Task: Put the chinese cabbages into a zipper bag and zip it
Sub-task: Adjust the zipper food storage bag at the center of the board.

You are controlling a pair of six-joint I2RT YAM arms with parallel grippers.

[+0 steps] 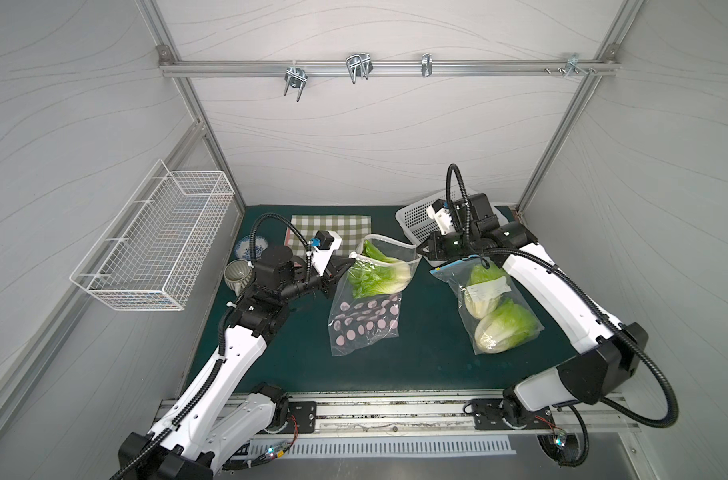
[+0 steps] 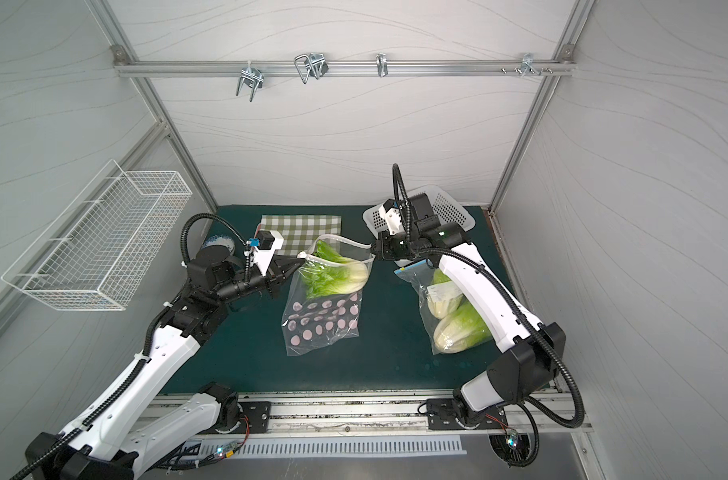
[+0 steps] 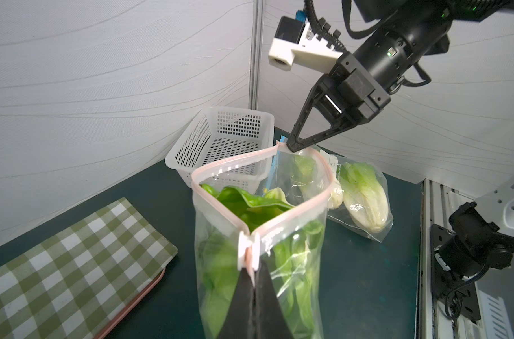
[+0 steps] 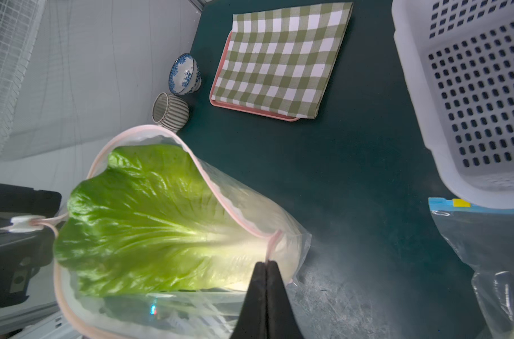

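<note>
Left arm: low, forearm stretched toward centre, wrist level. Left gripper (image 1: 351, 266) pressed together, pinching one corner of bag (image 1: 366, 320) mouth right at white slider (image 3: 248, 249). Right arm: arched over from its base, wrist turned back toward centre. Right gripper (image 1: 421, 249) also pressed together, black tapered fingertips nipping opposite corner of rim, clear in left wrist view (image 3: 292, 146). Mouth lifted between both grippers, hanging open in a loop; bottom of bag hanging above dark green mat (image 1: 429, 353).

Bag: thin clear plastic, crinkly, pink zip track, lower half printed with pink dots on dark. Cabbage (image 4: 150, 223) inside, up near mouth, glossy crinkled green leaves toward slider end, white ribbed base toward right gripper.

Two more cabbages (image 1: 505, 328) in second bag (image 1: 451, 280), clear with blue zip strip, lying flat on mat under right forearm.

Behind: white perforated plastic basket (image 3: 220, 138), green-white checked cloth (image 4: 282, 61) folded over pink tray (image 4: 217, 101).
</note>
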